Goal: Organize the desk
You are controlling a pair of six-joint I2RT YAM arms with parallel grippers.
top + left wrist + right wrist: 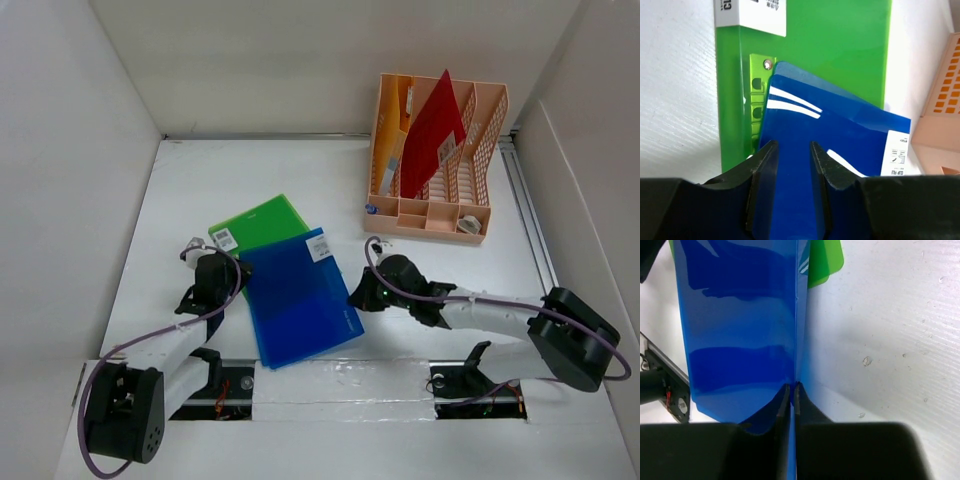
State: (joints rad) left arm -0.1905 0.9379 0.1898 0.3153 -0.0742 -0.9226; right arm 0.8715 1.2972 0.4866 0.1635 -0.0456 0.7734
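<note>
Currently the right pincer (792,388) is pressed together on the thin right-hand edge of the blue folder (300,300). That folder has its right-hand edge held up off the white table (250,170), close to the arms, overlapping a corner of the green folder (250,222). The left pincer (792,150) stands half spread at the folder's opposite side, with blue sheet showing between its fingers; whether the tips actually touch it I cannot tell. The step looks like shifting this folder in place, not carrying it to the peach file rack (480,140) (a red folder (432,130) already stands in it). To do it well, move the pinched edge slowly and let the left side steady the sheet so the green one is not dragged along.
</note>
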